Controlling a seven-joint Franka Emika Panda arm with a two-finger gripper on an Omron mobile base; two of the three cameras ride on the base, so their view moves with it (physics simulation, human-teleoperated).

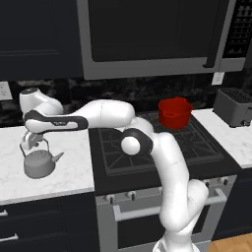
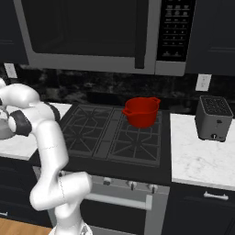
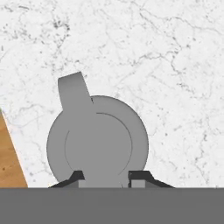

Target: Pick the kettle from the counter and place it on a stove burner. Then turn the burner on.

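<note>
The grey kettle (image 1: 40, 164) stands on the white marble counter (image 1: 64, 174), left of the stove. My gripper (image 1: 31, 142) reaches down from above onto the kettle's thin arched handle. From above in the hand view, the kettle (image 3: 98, 140) is a round grey disc with its handle's arch showing towards the upper left. My gripper (image 3: 105, 177) sits over the kettle's near part, the fingertips (image 3: 135, 176) shut close around the grey handle. The stove burner (image 1: 118, 147) nearest the kettle is a bare black grate, also seen in the right base view as stove burner (image 2: 87, 128).
A red two-handled pot (image 1: 174, 112) sits on the back right burner, pot (image 2: 141, 111). A grey toaster (image 2: 213, 117) stands on the right-hand slab. Knobs (image 1: 130, 195) line the stove front. The counter's edge and wood floor (image 3: 8, 153) lie close to the kettle.
</note>
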